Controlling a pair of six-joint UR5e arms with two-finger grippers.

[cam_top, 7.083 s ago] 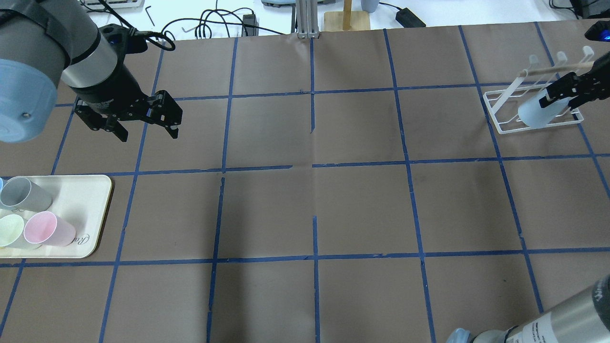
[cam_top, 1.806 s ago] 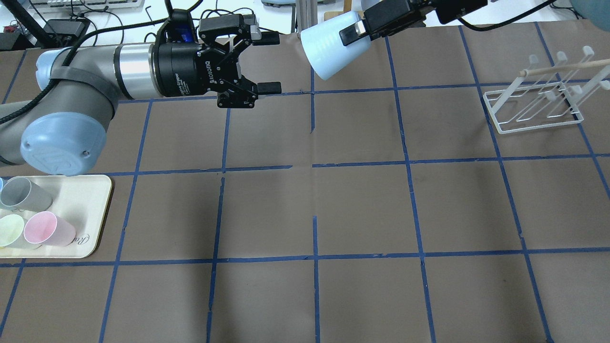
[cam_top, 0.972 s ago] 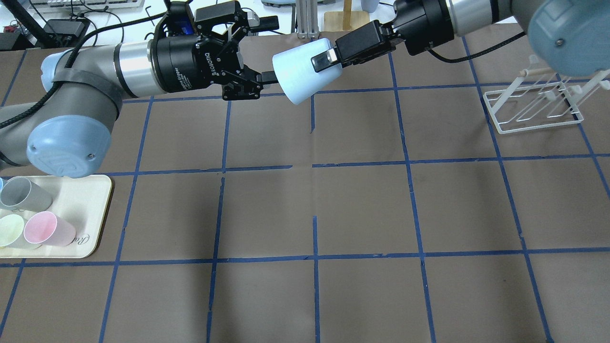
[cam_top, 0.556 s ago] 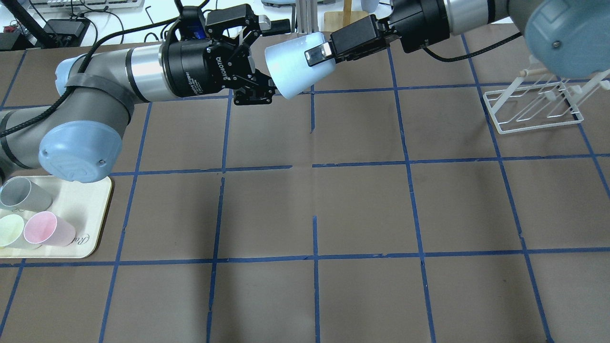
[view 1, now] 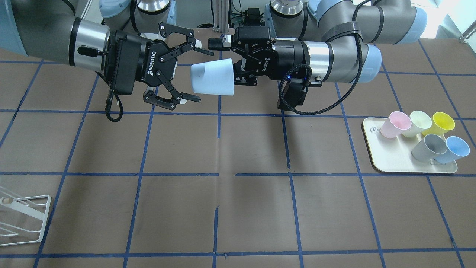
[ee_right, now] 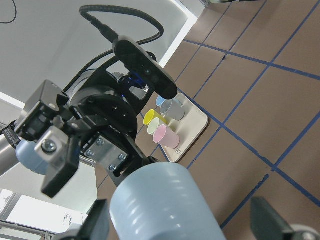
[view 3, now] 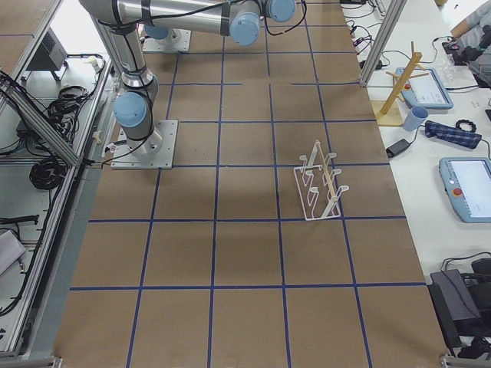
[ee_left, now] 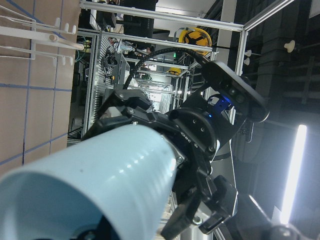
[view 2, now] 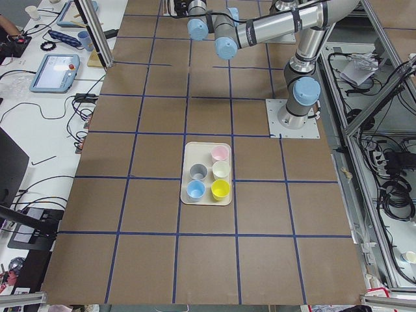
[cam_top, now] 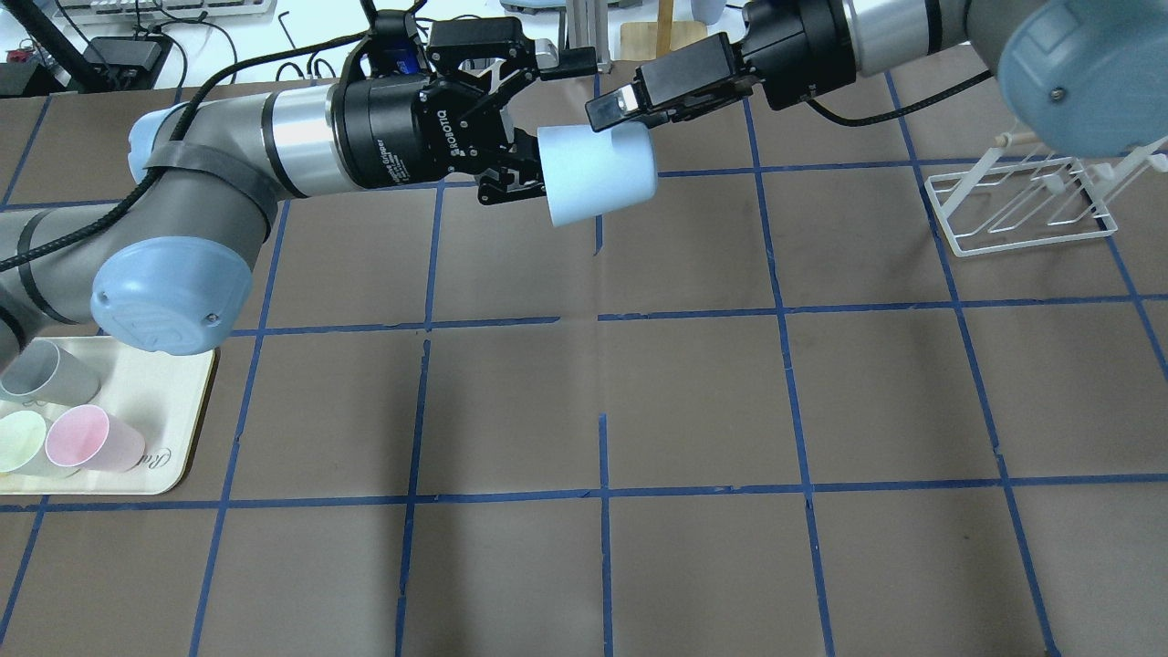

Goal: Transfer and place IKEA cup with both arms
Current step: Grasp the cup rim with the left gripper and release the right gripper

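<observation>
You're mid hand-over, well above the table (view 1: 238, 208). The left arm (cam_top: 210, 173) and right arm (cam_top: 912, 27) reach in level from either side, wrists nose to nose. The left gripper (cam_top: 566, 123) is spread wide round the rim end, and its upper finger (view 1: 215, 44) rides clear above the wall. The right gripper (view 1: 205, 76) is spread too, straddling the base end, and its lower finger (view 1: 189, 97) shows a sliver of daylight under the plastic (so who's actually carrying it, I can't tell). The IKEA cup (cam_top: 602, 169) lies on its side between them, off the table, mouth toward the left wrist. By my reading, you need the left to pinch that rim end firmly, and only then back the right straight off along the cup's axis.
</observation>
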